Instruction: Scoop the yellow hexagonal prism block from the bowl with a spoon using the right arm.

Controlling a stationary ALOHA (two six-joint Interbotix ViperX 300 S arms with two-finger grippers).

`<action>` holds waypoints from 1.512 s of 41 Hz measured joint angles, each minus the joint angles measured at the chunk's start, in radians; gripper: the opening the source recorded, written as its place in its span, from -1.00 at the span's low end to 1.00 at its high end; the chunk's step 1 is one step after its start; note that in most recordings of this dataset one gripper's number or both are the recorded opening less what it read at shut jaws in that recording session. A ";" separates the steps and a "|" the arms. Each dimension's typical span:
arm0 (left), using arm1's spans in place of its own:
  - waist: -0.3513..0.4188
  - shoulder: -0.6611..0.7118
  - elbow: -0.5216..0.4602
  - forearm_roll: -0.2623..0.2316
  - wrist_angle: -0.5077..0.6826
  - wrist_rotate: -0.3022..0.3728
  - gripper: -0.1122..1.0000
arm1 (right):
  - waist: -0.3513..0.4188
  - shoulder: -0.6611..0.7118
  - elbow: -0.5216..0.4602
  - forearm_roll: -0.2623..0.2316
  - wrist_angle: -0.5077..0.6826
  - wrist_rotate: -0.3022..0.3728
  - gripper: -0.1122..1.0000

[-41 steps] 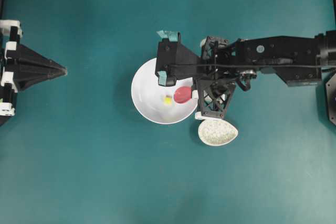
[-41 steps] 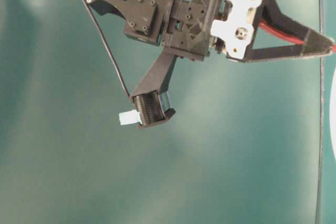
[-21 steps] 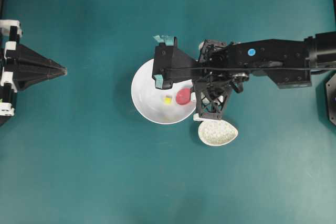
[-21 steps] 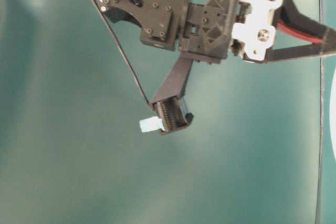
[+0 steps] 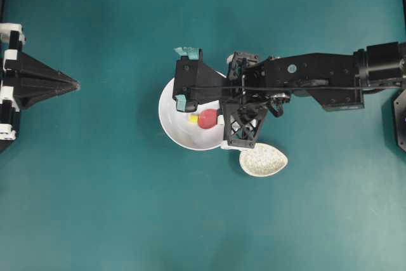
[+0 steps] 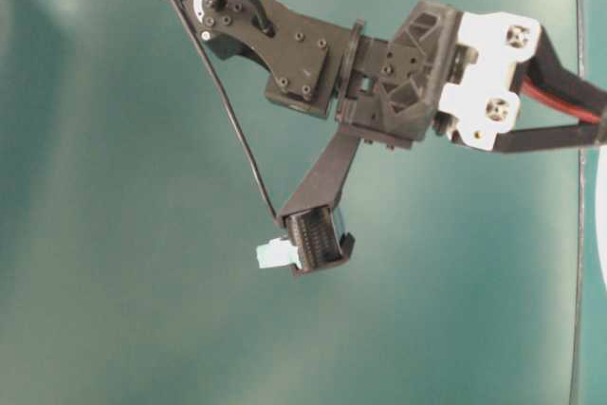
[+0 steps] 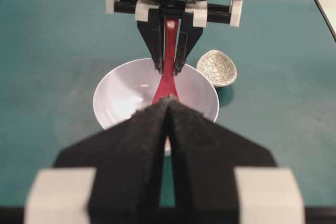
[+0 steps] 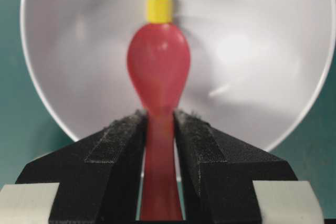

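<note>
The white bowl [image 5: 172,126] [image 8: 262,77] stands mid-table. My right gripper [image 5: 220,120] [image 8: 159,116] hangs over its right side, shut on the handle of the pink-red spoon [image 5: 207,118] [image 8: 157,61]. The spoon's oval head lies low inside the bowl and points left. The yellow hexagonal prism block [image 5: 193,118] [image 8: 159,9] sits right at the tip of the head, touching it, on the bowl's inner surface. My left gripper [image 5: 76,84] [image 7: 168,100] rests shut and empty at the far left, pointing at the bowl [image 7: 121,98]; it hides the spoon's head [image 7: 168,80] in the left wrist view.
A small speckled egg-shaped dish [image 5: 262,160] [image 7: 216,67] stands just right of and nearer than the bowl, under the right arm's wrist. The right arm [image 5: 317,80] [image 6: 379,82] stretches in from the right edge over the teal table.
The right arm has moved left with the spoon. The spoon's head has reached the yellow block and pushed it a little to the left inside the bowl. The left arm stays still.
</note>
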 measured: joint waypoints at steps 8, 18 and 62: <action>-0.002 0.002 0.000 0.000 0.000 0.000 -0.81 | 0.003 0.009 0.000 -0.002 -0.058 0.000 -0.35; 0.000 0.000 -0.002 0.000 0.002 0.000 -0.81 | 0.002 0.017 0.000 -0.009 -0.115 -0.002 -0.35; -0.002 0.002 -0.002 0.000 0.002 0.000 -0.81 | -0.025 0.015 0.000 -0.020 -0.175 0.005 -0.35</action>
